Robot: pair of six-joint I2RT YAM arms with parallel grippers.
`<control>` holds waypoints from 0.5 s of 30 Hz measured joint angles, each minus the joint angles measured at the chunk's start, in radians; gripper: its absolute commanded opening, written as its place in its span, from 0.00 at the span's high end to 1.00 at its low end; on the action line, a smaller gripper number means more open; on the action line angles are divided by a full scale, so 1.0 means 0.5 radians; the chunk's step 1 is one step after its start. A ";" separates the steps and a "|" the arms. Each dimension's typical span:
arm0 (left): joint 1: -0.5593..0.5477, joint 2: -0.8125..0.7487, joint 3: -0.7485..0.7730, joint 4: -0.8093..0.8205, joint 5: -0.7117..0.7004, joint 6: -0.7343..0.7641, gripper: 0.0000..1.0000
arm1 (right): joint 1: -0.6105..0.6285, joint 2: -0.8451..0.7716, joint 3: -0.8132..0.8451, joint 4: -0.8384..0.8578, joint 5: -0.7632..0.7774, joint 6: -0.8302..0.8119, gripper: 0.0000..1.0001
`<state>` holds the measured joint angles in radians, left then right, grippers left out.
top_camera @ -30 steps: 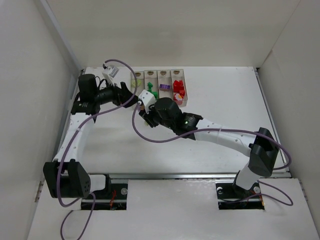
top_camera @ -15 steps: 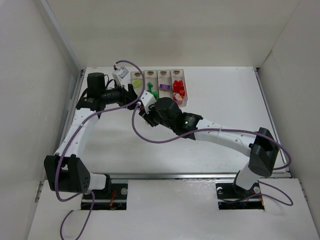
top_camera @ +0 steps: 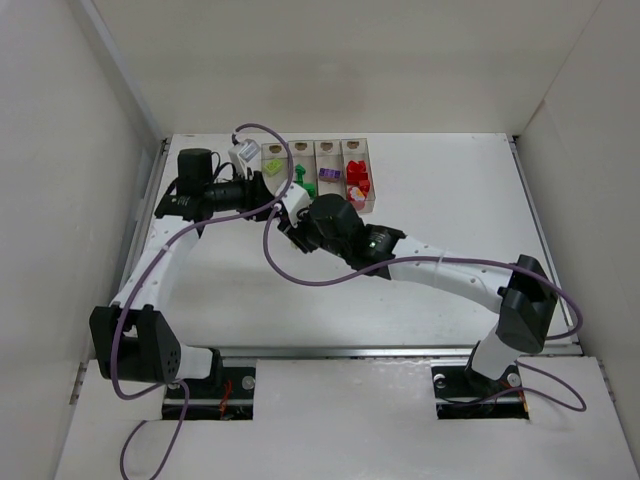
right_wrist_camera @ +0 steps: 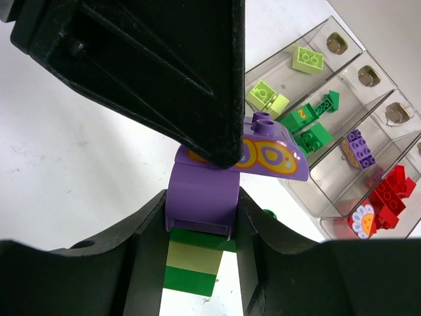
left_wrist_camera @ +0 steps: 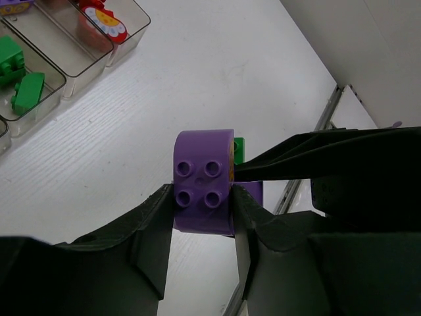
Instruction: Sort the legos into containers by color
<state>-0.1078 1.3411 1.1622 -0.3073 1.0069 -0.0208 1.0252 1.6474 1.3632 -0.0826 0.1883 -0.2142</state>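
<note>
Two grippers, one clump: left gripper [left_wrist_camera: 202, 197] pinches a purple brick [left_wrist_camera: 202, 178], right gripper [right_wrist_camera: 200, 210] squeezes a purple piece [right_wrist_camera: 200, 194] joined to green bricks [right_wrist_camera: 197, 280]. Whole thing's right by the containers' [top_camera: 330, 152] near-left corner.

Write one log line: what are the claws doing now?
left claw: shut on lego stack | right claw: shut on same stack | boxes: partly filled

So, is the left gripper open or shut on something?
Shut: the left gripper clamps a purple brick from both sides.
</note>
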 measured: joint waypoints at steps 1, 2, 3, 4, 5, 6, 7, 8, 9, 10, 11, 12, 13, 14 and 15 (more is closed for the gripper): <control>0.000 0.001 -0.005 0.008 0.005 -0.001 1.00 | 0.000 0.002 0.000 -0.001 0.000 0.000 1.00; 0.000 0.002 -0.005 0.008 0.005 -0.001 1.00 | -0.001 0.005 0.000 -0.001 0.000 0.000 1.00; 0.000 0.007 -0.005 0.014 0.003 -0.005 1.00 | -0.011 0.009 0.000 -0.001 -0.001 0.002 1.00; 0.000 0.015 -0.005 0.027 -0.005 -0.008 1.00 | -0.021 0.021 0.002 0.001 -0.009 0.010 1.00; 0.001 0.021 -0.005 0.039 -0.018 -0.021 1.00 | -0.040 0.034 0.006 0.004 -0.030 0.029 1.00; 0.006 0.031 -0.006 0.053 -0.040 -0.038 1.00 | -0.067 0.050 0.007 0.015 -0.075 0.061 1.00; 0.014 0.048 -0.007 0.075 -0.069 -0.058 1.00 | -0.105 0.066 0.008 0.028 -0.133 0.096 1.00; 0.021 0.072 -0.007 0.107 -0.091 -0.081 1.00 | -0.146 0.086 0.007 0.049 -0.204 0.134 1.00; 0.023 0.096 -0.005 0.140 -0.108 -0.111 1.00 | -0.189 0.103 0.005 0.072 -0.278 0.174 1.00; 0.024 0.124 0.000 0.170 -0.121 -0.140 1.00 | -0.221 0.114 -0.002 0.093 -0.323 0.201 1.00; 0.023 0.156 0.010 0.192 -0.128 -0.167 1.00 | -0.249 0.120 -0.019 0.120 -0.365 0.227 1.00; 0.022 0.188 0.028 0.203 -0.128 -0.194 1.00 | -0.271 0.121 -0.038 0.148 -0.390 0.246 1.00; 0.021 0.218 0.047 0.211 -0.121 -0.218 1.00 | -0.288 0.121 -0.057 0.171 -0.404 0.264 1.00; 0.023 0.249 0.070 0.233 -0.121 -0.240 1.00 | -0.302 0.121 -0.075 0.170 -0.397 0.282 1.00; 0.037 0.278 0.097 0.268 -0.121 -0.262 1.00 | -0.327 0.121 -0.103 0.143 -0.390 0.288 1.00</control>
<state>-0.0891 1.4799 1.2106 -0.1734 0.9463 -0.1520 0.8619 1.7077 1.3117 -0.0113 -0.0067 -0.0700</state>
